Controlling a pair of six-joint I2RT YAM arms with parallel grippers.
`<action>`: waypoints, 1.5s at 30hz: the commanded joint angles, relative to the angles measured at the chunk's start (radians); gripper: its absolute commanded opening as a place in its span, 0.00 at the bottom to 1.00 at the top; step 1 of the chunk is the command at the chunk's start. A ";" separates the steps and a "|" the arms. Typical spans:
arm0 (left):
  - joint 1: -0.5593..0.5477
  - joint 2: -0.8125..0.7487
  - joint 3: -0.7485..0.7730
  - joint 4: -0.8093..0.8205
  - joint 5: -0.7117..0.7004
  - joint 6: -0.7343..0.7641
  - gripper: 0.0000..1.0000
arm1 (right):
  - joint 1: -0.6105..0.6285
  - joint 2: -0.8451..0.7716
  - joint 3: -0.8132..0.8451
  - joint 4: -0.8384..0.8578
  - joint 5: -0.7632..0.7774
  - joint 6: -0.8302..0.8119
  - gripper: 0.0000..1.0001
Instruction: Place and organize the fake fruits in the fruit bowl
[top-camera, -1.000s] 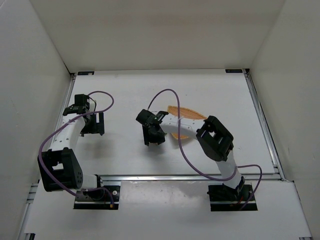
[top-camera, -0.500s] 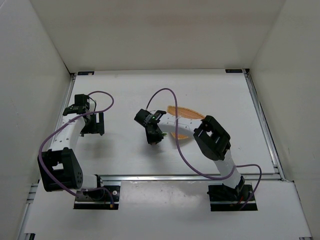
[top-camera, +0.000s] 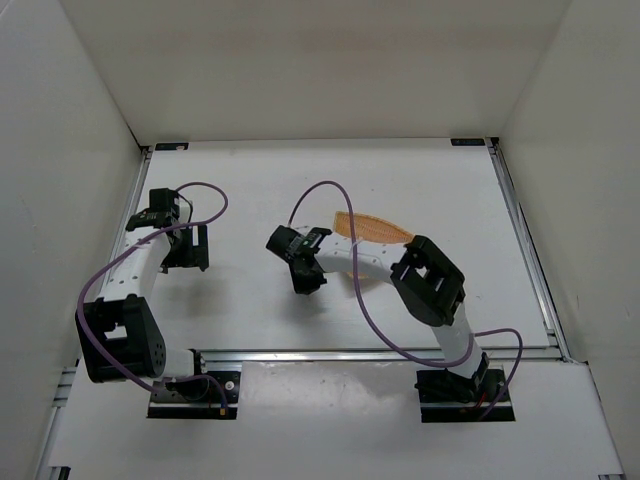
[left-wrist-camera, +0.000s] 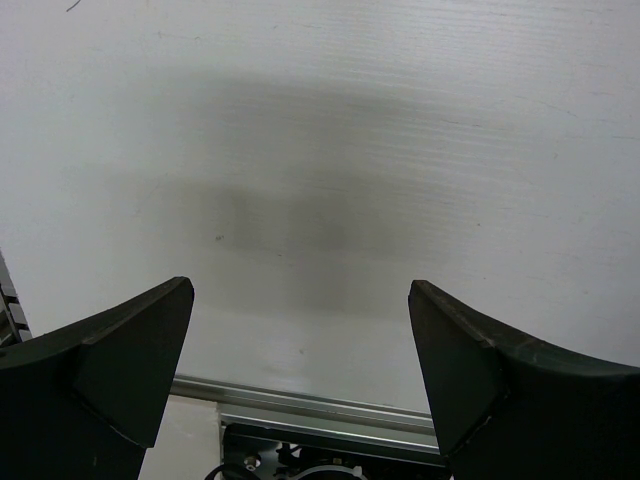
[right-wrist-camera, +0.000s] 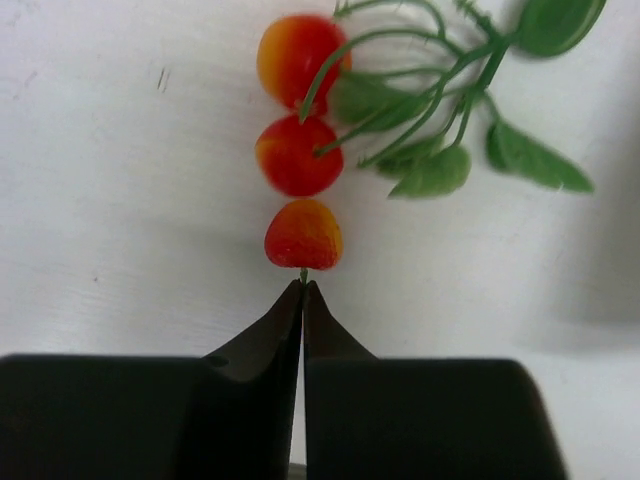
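Observation:
The fake fruits (right-wrist-camera: 300, 155) are a sprig of three red-orange berries with green leaves (right-wrist-camera: 440, 170), lying on the white table in the right wrist view. My right gripper (right-wrist-camera: 303, 285) is shut, its tips pinching the thin green stem of the nearest berry. From above, that gripper (top-camera: 308, 283) points down at the table left of the fruit bowl (top-camera: 375, 226), a tan wicker basket partly hidden by the right arm; the sprig is hidden under the gripper there. My left gripper (top-camera: 185, 250) hangs open over bare table (left-wrist-camera: 300, 290), holding nothing.
White walls enclose the table on three sides. A metal rail (top-camera: 380, 353) runs along the near edge, also visible below the left fingers (left-wrist-camera: 320, 410). A purple cable (top-camera: 320, 190) loops above the right wrist.
The right gripper has gone from open to shut, closing on the berry stem, and its wrist has shifted slightly left. The left arm has not moved.

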 joint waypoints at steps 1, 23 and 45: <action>-0.005 -0.006 0.006 0.007 -0.010 -0.001 1.00 | 0.012 -0.074 -0.007 -0.008 -0.002 -0.012 0.00; -0.005 -0.006 -0.003 0.007 -0.010 -0.001 1.00 | -0.108 -0.313 -0.030 -0.027 0.118 -0.012 0.00; -0.005 0.004 -0.003 0.007 -0.010 -0.001 1.00 | -0.136 -0.149 0.141 -0.035 0.011 -0.288 0.91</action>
